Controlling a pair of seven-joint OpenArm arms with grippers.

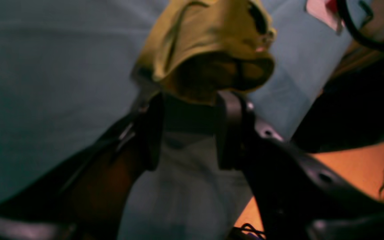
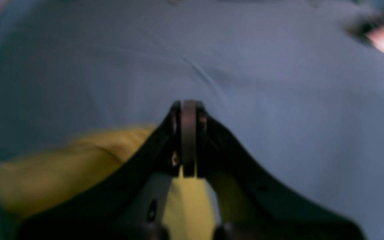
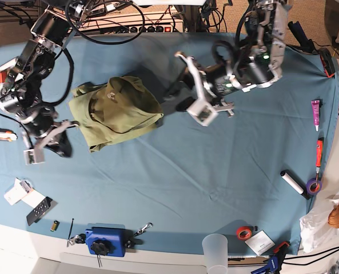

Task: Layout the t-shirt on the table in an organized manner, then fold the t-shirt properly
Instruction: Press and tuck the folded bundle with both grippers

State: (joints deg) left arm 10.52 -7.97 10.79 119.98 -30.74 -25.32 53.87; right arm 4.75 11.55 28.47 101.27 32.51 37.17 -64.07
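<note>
The olive-green t-shirt (image 3: 115, 111) lies bunched in a crumpled heap on the left half of the teal table (image 3: 175, 182). My left gripper (image 3: 176, 98) hangs just right of the heap. In the left wrist view its fingers (image 1: 228, 130) stand apart, and the t-shirt (image 1: 205, 43) lies on the table beyond and well below their tips; they do not touch it. My right gripper (image 3: 62, 147) is by the heap's lower-left corner. Its fingertips (image 2: 188, 106) are pressed together with nothing between them, and the blurred t-shirt (image 2: 62, 166) shows beneath it.
A pink marker (image 3: 316, 107), a red pen (image 3: 319, 151), a white roll (image 3: 292, 184) and purple tape (image 3: 312, 185) lie along the right edge. Near the front edge are red tape (image 3: 244, 232), a clear cup (image 3: 216, 251), a blue device (image 3: 103, 240) and a dark remote (image 3: 40, 210).
</note>
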